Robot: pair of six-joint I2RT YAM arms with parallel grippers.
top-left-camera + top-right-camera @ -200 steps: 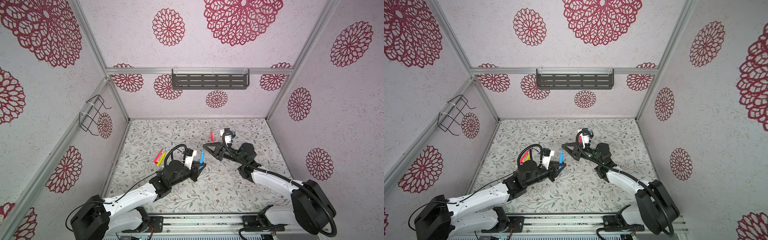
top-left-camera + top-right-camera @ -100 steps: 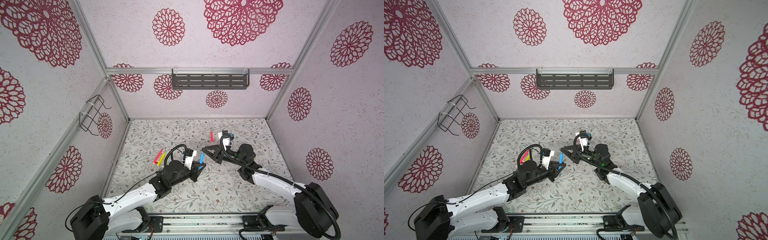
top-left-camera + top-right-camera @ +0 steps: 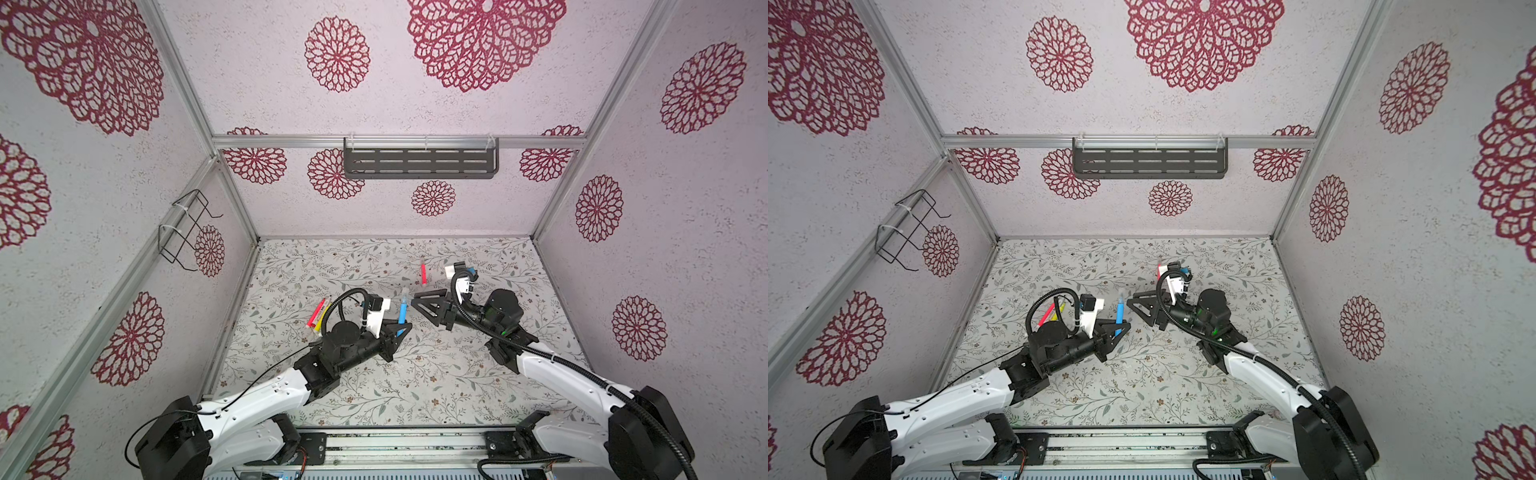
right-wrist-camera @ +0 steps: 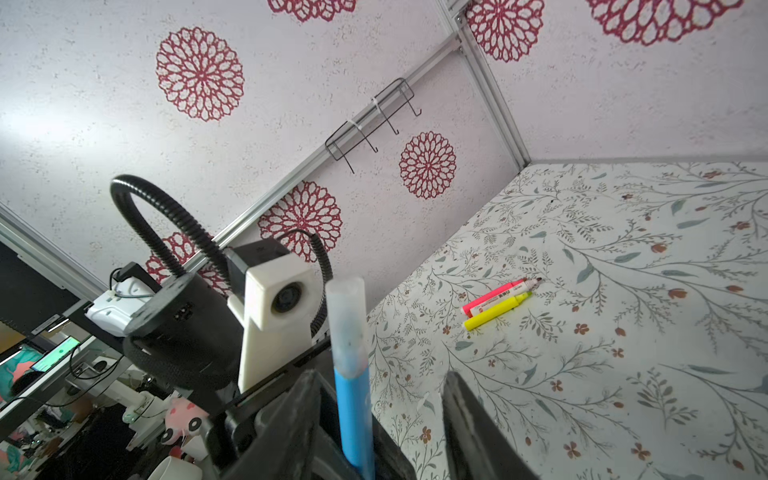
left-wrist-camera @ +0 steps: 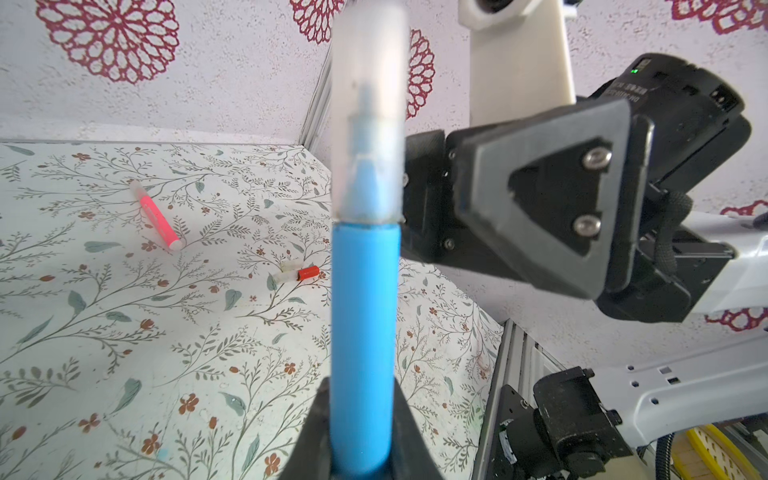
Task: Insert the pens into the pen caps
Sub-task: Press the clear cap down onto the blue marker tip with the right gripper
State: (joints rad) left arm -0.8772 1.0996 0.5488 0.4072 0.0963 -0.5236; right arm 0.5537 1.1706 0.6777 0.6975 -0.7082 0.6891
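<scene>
The left arm's jaws are closed tight on the lower barrel of a slim bright-blue marker pen (image 5: 361, 332), holding it upright above the pale floral-patterned desk (image 3: 374, 395). A short frosted translucent tube cap (image 5: 370, 104) sits on the pen's upper end, with the blue tip showing faintly through it. The right arm's jaws stand partly open level with that cap and grip nothing. In the right wrist view the capped pen rises between them, close to one jaw and with a clear gap to the other. Whether the near jaw touches it I cannot tell. On the desk, well out beyond the left jaws on their outer side, a pink marker pen (image 4: 494, 296) and a yellow marker pen (image 4: 496, 311) lie side by side, touching. Behind the right jaws, toward the back wall, lies another pink pen (image 5: 156, 216) with a pale cap. Near it, a small red cap (image 5: 308, 272) lies against pale translucent caps (image 5: 286, 276).
</scene>
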